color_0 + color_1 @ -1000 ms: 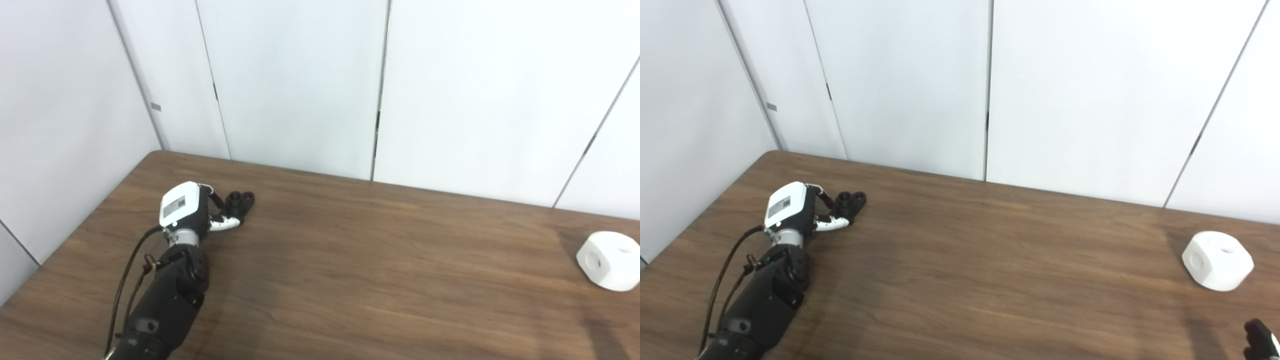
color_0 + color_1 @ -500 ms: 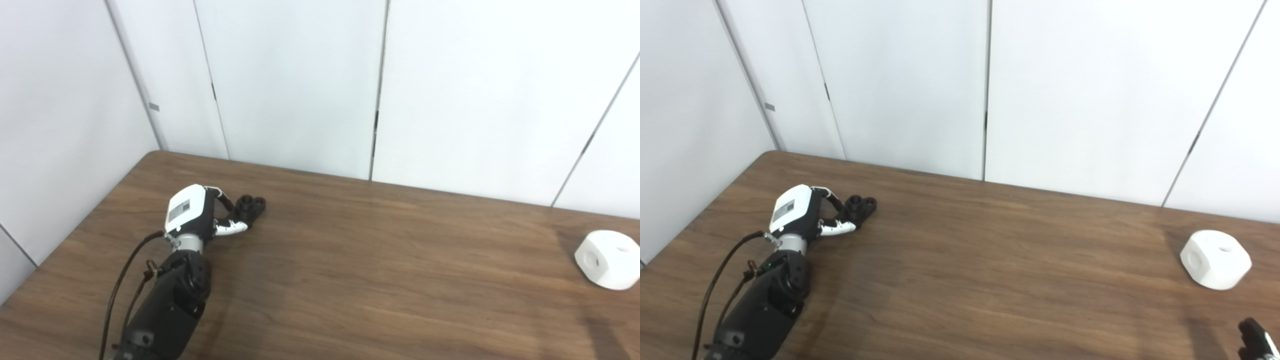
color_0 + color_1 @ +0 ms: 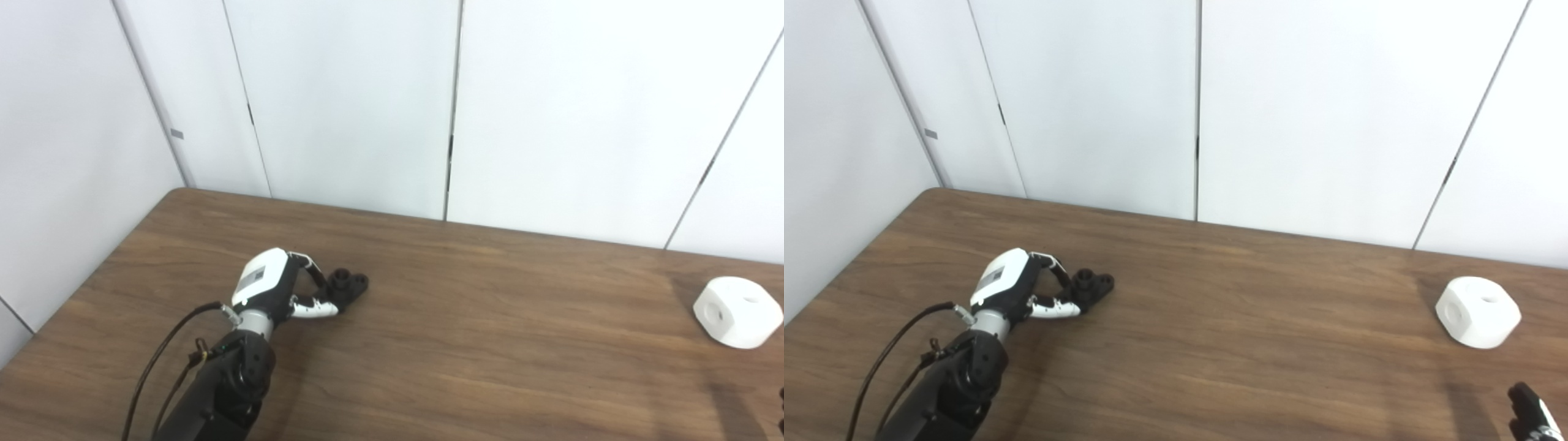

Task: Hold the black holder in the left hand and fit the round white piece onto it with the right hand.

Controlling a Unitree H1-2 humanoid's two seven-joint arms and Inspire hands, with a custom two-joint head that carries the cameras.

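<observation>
- The left hand, white-shelled with black fingers, pinched the knobby black holder on the wood-grain table.
- The round white piece, matte, faceted, with holes, sat far right.
- Only the right hand's tips showed; grip unclear.
- No readable writing.

Your left hand: fingers closed on the black holder.
Your right hand: only fingertips visible, state unclear.
</observation>
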